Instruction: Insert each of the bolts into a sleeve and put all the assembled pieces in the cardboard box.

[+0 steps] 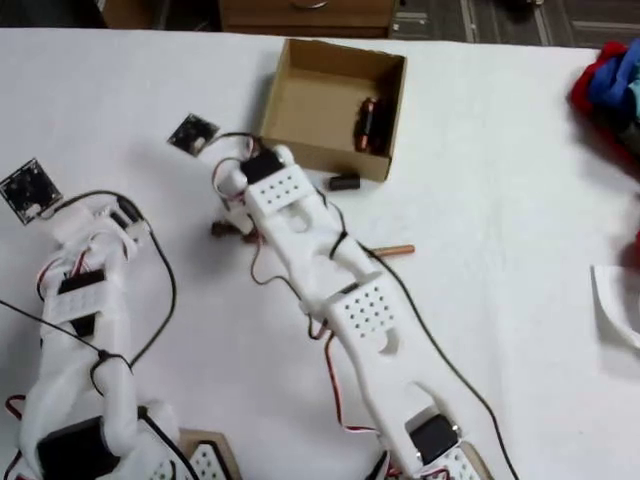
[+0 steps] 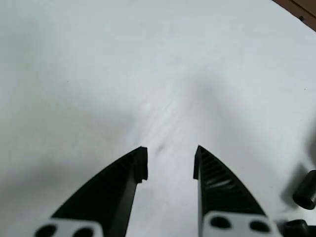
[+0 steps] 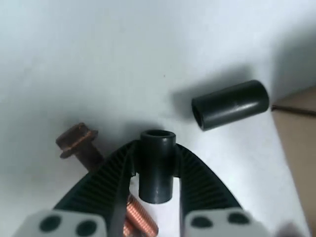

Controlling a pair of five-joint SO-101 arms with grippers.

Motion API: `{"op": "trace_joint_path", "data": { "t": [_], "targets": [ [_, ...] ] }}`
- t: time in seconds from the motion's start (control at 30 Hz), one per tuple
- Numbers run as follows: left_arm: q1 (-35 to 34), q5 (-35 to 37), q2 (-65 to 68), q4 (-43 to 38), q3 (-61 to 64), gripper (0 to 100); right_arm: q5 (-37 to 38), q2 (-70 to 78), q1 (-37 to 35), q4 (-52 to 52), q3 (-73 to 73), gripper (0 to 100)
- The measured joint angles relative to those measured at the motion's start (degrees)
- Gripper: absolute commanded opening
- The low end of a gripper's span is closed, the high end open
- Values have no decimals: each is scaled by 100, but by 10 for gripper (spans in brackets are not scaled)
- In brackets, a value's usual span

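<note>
My right gripper [image 3: 155, 158] is shut on a black sleeve [image 3: 157, 168], held upright just above the table. Under its fingers lies a copper bolt [image 3: 77, 139], its flanged head poking out beside one finger; the same bolt [image 1: 222, 229] peeks from under the right arm's wrist. A second black sleeve [image 3: 230, 105] lies on its side near the cardboard box [image 1: 300, 110]; in the high view this sleeve [image 1: 345, 182] sits by the box's front wall. Another copper bolt [image 1: 395, 250] lies beside the right arm. One assembled piece [image 1: 368, 125] rests inside the box. My left gripper [image 2: 170, 163] stands open over bare table.
Two small black square boards [image 1: 193, 133] [image 1: 30, 190] are mounted at the arms' wrists above the white table [image 1: 500, 180] with cables running to the arms. Coloured cloth [image 1: 610, 80] and a white curved object [image 1: 615, 300] sit at the right edge. A small dark cylinder [image 2: 306, 190] shows beside the left gripper.
</note>
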Motion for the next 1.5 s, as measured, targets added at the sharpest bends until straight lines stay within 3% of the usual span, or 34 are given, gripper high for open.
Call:
{"op": "trace_joint_path", "data": {
  "t": [0.3, 0.4, 0.6, 1.23, 1.37, 1.47, 1.5],
  "targets": [
    [0, 0, 0, 0, 0, 177, 18, -167, 0, 1855, -501, 21],
    [0, 0, 0, 0, 0, 177, 9, -167, 26, 1969, -501, 28],
    [0, 0, 0, 0, 0, 177, 18, 44, 246, 2004, -615, 169],
    [0, 0, 0, 0, 0, 177, 26, 308, 527, 2207, -765, 176],
    [0, 0, 0, 0, 0, 177, 26, 308, 527, 2207, -765, 165],
    [0, 0, 0, 0, 0, 177, 26, 308, 527, 2207, -765, 20],
    [0, 0, 0, 0, 0, 177, 26, 308, 545, 2207, -782, 13]
  ]
}}
